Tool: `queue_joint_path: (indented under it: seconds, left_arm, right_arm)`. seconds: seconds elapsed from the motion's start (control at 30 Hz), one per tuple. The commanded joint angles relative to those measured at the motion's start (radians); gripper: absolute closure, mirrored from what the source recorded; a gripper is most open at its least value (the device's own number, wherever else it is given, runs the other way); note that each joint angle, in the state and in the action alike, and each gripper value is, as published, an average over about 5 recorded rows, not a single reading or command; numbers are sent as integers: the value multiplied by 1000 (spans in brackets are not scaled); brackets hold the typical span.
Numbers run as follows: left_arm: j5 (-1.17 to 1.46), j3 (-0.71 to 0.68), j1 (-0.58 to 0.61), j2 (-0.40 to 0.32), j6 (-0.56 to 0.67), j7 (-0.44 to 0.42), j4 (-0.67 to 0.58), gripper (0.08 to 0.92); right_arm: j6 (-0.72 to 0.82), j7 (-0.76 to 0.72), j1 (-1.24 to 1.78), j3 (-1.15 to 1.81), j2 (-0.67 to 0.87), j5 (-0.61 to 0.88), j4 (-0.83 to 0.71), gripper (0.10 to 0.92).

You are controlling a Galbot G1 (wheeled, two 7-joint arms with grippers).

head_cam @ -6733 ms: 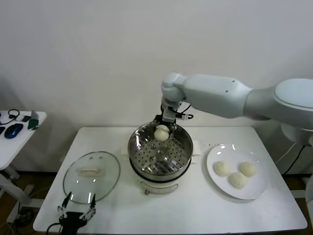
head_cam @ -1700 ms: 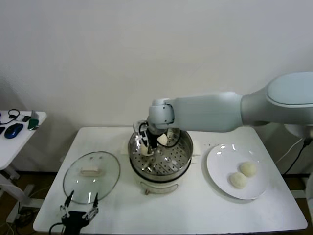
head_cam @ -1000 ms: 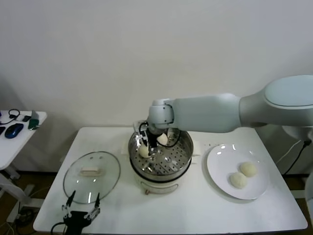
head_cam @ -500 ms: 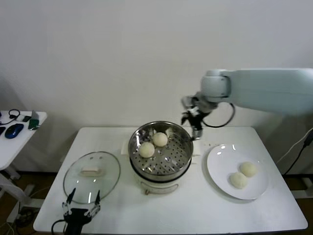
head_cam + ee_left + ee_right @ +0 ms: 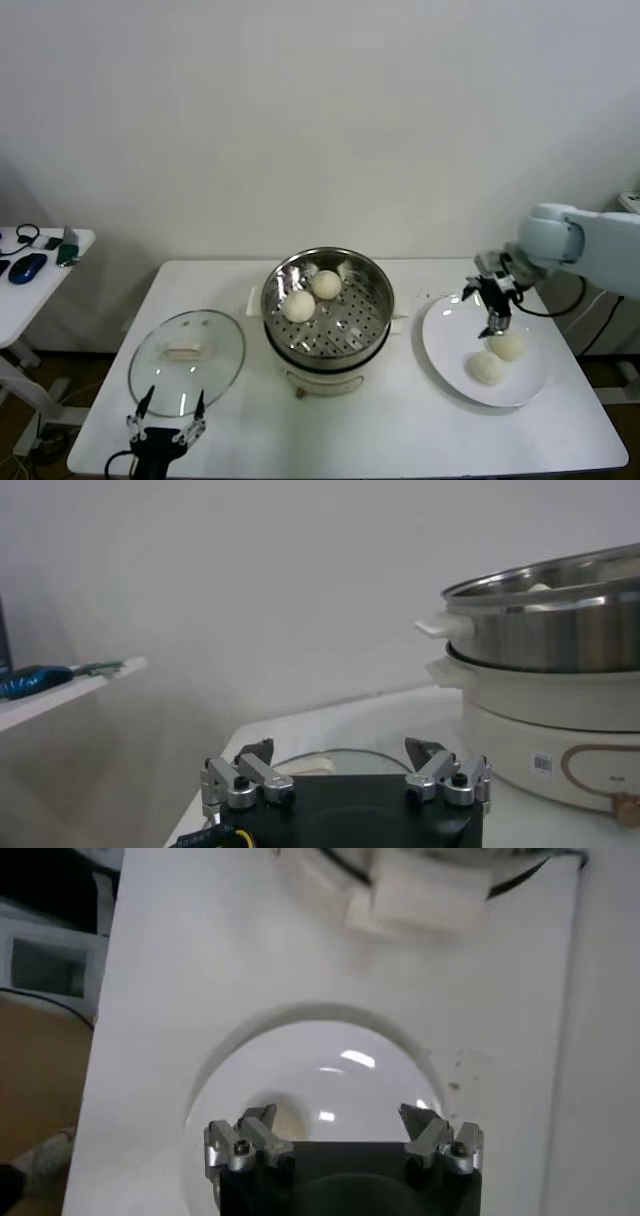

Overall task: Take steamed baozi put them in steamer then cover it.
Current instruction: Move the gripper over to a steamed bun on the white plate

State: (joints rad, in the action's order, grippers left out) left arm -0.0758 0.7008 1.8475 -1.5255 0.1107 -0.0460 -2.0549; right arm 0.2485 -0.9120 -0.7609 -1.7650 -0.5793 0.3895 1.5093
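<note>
The steel steamer (image 5: 372, 318) stands mid-table on its cream pot base and holds two baozi (image 5: 299, 305) (image 5: 326, 284). Two more baozi (image 5: 507, 346) (image 5: 486, 367) lie on the white plate (image 5: 445, 345) at the right. My right gripper (image 5: 491, 318) is open and empty, hovering well above the plate beside the farther baozi; in the right wrist view the gripper (image 5: 340, 1130) hangs over the plate (image 5: 330, 1063). The glass cover (image 5: 187, 349) lies flat at the left. My left gripper (image 5: 165, 430) is open and idle at the table's front left edge, just before the cover (image 5: 330, 763).
A side table (image 5: 35, 262) with a mouse and small items stands at the far left. The steamer's side (image 5: 560, 620) rises well to the right of the left gripper. The wall runs behind the table.
My right arm has let go of the second baozi in the steamer, lifted out and swung right and down over the plate. The left arm has not moved.
</note>
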Motion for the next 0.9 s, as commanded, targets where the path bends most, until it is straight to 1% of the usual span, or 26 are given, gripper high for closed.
queue_joint_path:
  seconds: [0.03,0.27,0.47,0.73,0.83,0.9]
  left_arm:
    - [-2,0,5,0,5,2,4,177]
    - [-2,3,12,4,10,4,7,177]
    - [-3,2,12,6,9,3,5,177]
    - [-3,8,8,9,11,4,17,177]
    - [-3,9,5,8,11,4,18,177]
    - [-3,9,4,8,10,4,19,177]
  right_arm:
    - [15,10,264,145,102,-146,-21,203]
    - [39,35,401,264,69,-193,-88,203]
    - [49,45,461,314,34,-187,-165,203]
    - [54,46,485,330,12,-186,-186,203]
    - [55,47,494,342,7,-189,-194,214]
    - [55,46,495,347,4,-189,-198,243]
